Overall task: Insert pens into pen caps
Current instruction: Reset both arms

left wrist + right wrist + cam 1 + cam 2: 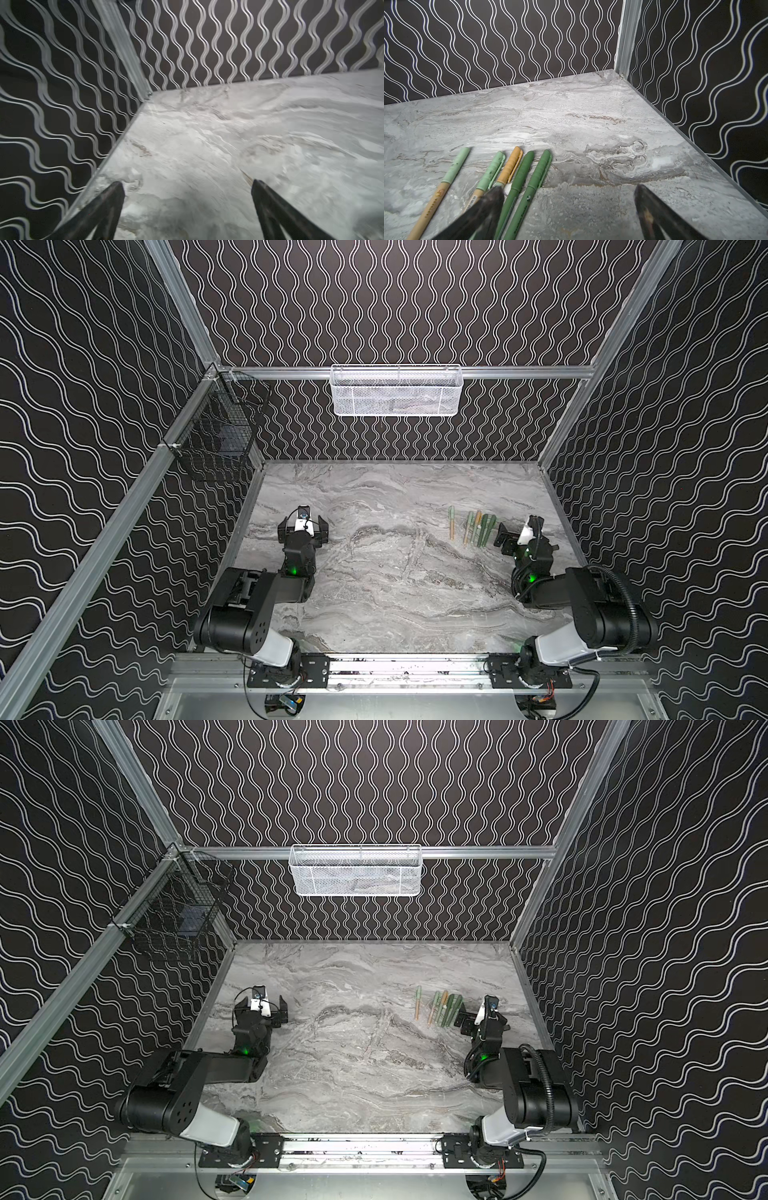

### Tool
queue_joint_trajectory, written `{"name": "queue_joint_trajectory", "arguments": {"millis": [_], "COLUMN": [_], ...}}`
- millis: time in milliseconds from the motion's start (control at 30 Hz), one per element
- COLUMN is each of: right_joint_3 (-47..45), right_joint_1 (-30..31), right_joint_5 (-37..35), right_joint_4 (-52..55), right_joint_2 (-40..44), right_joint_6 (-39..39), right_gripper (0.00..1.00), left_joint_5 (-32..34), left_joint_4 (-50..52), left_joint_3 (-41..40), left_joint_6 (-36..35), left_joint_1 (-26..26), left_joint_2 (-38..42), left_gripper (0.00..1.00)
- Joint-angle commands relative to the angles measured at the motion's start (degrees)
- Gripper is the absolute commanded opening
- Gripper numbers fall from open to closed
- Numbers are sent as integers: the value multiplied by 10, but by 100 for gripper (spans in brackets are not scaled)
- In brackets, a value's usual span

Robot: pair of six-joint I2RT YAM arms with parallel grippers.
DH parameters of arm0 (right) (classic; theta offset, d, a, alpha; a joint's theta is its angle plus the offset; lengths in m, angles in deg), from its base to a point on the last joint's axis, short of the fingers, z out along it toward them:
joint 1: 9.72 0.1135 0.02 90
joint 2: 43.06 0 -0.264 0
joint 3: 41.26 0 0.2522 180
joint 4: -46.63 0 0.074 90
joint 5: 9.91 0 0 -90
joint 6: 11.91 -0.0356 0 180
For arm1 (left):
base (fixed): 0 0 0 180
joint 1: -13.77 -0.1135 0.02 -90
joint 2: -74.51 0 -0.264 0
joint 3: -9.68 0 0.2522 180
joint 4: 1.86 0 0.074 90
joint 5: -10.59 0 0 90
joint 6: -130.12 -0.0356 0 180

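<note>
White mesh basket, 12 o'clock: contents unclear. Black wire basket, 10 o'clock: dark item, unidentifiable. Pens, pen caps on, lie at 2 o'clock beside right gripper, jaws apart, empty; left gripper likewise.

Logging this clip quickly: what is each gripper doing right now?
Left black parallel gripper: open, holding nothing.
Right black parallel gripper: open, holding nothing, near the green and tan pens.
</note>
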Motion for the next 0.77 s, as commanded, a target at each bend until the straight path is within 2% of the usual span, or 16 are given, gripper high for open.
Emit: {"name": "queue_joint_trajectory", "arguments": {"millis": [0, 67, 133, 733], "right_joint_3": [0, 0, 0, 0], "right_joint_1": [1, 1, 1, 2], "right_joint_5": [2, 2, 2, 2], "right_joint_4": [-36, -38, -36, -36], "right_joint_2": [0, 0, 0, 0], "right_joint_6": [2, 2, 2, 2], "right_gripper": [100, 100, 100, 100], "left_joint_5": [-13, -7, -15, -15], "left_joint_4": [9, -25, -1, -10], "left_joint_3": [2, -1, 3, 2], "left_joint_6": [20, 9, 17, 14], "left_joint_1": [-2, -2, -2, -3], "left_joint_2": [8, -5, 1, -2], "left_gripper": [99, 99, 99, 99]}}
